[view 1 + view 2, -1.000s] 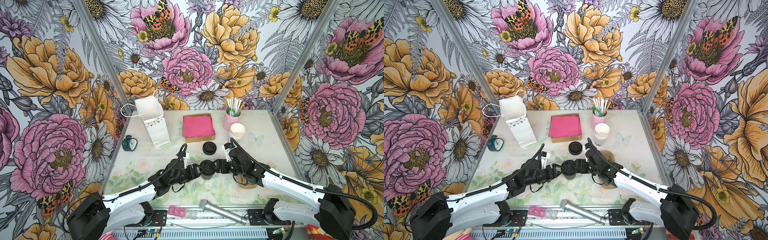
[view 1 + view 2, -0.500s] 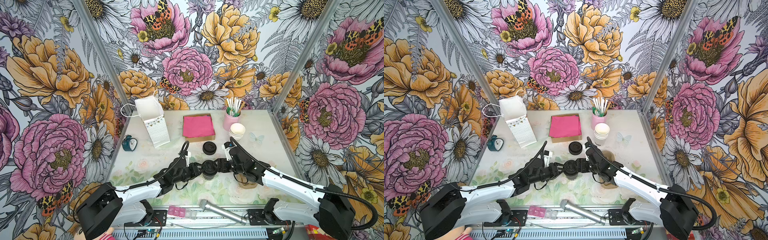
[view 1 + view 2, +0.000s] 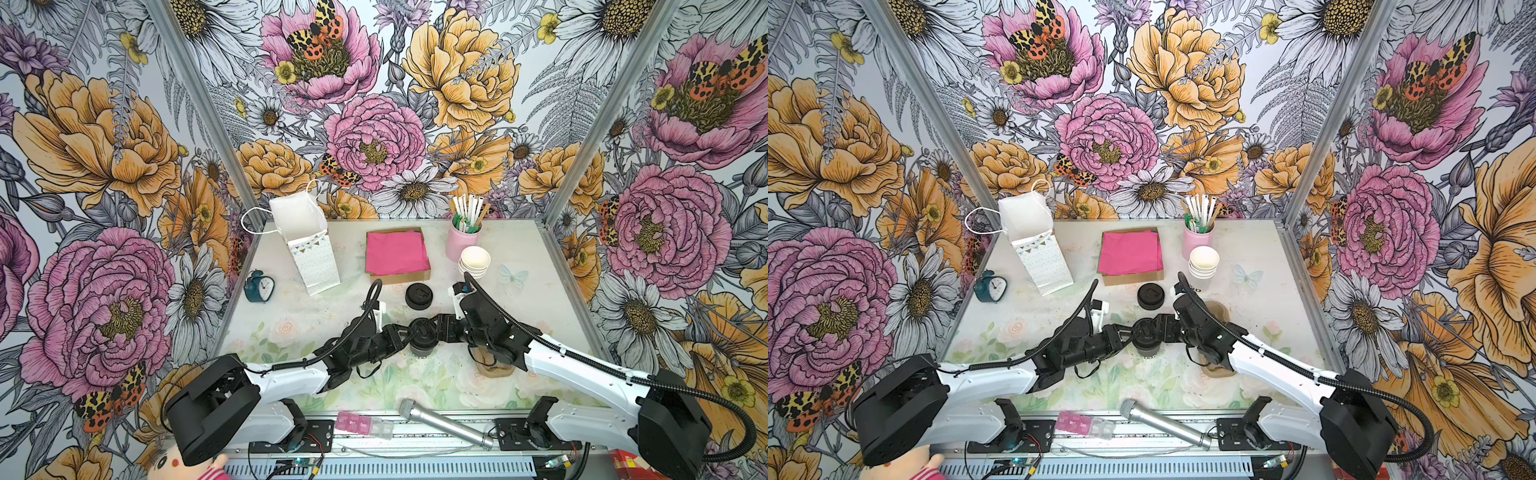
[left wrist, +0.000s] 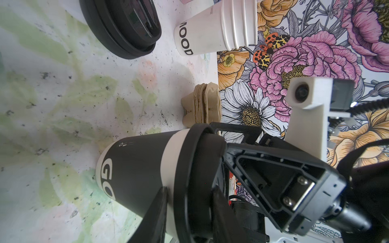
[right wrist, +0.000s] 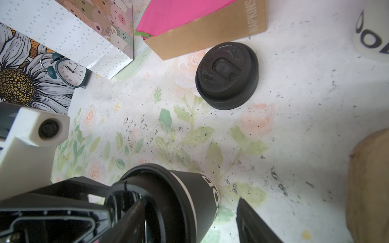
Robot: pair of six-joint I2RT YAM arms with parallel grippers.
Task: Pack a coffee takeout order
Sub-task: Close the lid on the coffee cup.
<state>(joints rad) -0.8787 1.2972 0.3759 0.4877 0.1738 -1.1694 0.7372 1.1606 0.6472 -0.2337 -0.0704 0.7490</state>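
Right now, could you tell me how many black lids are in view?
2. One lid caps the dark cup. The loose lid lies on its own in front of the napkin box; it may be a stack hiding more.

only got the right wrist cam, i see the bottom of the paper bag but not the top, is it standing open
Observer: Yes, in both top views the paper bag stands upright with its mouth open.
Operator: whats the brown blur at my edge
Observer: A nested stack of pulp carriers; its layers are clear in the left wrist view.
Operator: and the white cup in my corner, just one
Observer: No, it is the outer one of a nested stack of white cups; several rims show in the left wrist view.
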